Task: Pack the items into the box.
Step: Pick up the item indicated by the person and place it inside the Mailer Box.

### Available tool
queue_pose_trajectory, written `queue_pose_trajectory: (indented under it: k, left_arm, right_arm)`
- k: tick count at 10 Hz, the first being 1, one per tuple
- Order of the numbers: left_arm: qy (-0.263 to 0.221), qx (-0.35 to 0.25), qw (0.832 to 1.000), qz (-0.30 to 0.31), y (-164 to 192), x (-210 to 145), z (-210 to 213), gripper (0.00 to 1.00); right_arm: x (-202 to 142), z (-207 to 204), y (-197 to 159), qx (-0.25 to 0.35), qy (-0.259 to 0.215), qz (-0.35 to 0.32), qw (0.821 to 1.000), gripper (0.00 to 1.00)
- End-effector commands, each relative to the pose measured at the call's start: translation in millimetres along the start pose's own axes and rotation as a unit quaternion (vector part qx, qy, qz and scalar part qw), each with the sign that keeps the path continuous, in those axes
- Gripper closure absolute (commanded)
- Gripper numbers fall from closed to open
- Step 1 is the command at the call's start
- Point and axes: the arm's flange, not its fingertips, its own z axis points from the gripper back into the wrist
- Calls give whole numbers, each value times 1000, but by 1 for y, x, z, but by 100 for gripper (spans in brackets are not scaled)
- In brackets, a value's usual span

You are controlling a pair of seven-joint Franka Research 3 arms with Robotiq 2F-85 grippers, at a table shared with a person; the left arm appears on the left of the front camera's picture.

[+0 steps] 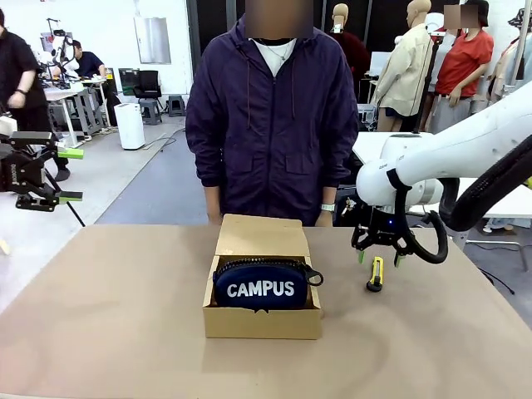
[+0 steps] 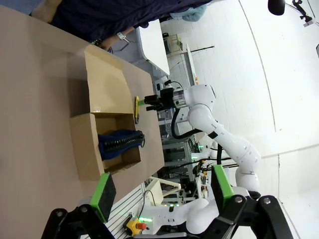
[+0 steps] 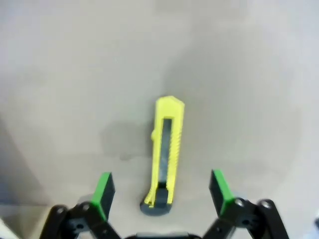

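The brown cardboard box (image 1: 262,320) stands mid-table with its lid flap (image 1: 263,236) folded back toward the person. Inside lies the navy "CAMPUS" pouch (image 1: 264,287), also seen in the left wrist view as a dark pouch (image 2: 118,143) in the box (image 2: 84,149). A yellow-and-black utility knife (image 1: 376,273) lies on the table right of the box. My right gripper (image 1: 377,258) hangs open just above it; in the right wrist view the knife (image 3: 164,154) lies between my green fingertips (image 3: 104,191), untouched. My left gripper (image 1: 71,174) is open, raised off the table's left side.
A person in a dark purple jacket (image 1: 273,116) stands at the far edge, directly behind the box. The brown tabletop (image 1: 108,316) has free room left of and in front of the box. The right arm's black cable (image 1: 490,195) loops above the table's right side.
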Motion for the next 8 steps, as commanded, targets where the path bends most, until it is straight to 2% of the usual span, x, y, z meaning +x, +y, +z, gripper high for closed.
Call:
queue_pose_trajectory:
  k: [1,3,4,8]
  left_arm:
    - [5,0,1000,2,-2,-1,4,0]
    - [5,0,1000,2,-2,-1,4,0]
    - [5,0,1000,2,-2,-1,4,0]
    - [5,0,1000,2,-2,-1,4,0]
  right_arm:
    - [-14,-4,-4,-30,-28,-78,996,0]
    - [-15,-6,-3,9,-41,-60,997,0]
    - [-14,-10,-2,26,-31,-41,998,0]
    - [-11,-36,1,22,-5,-28,999,0]
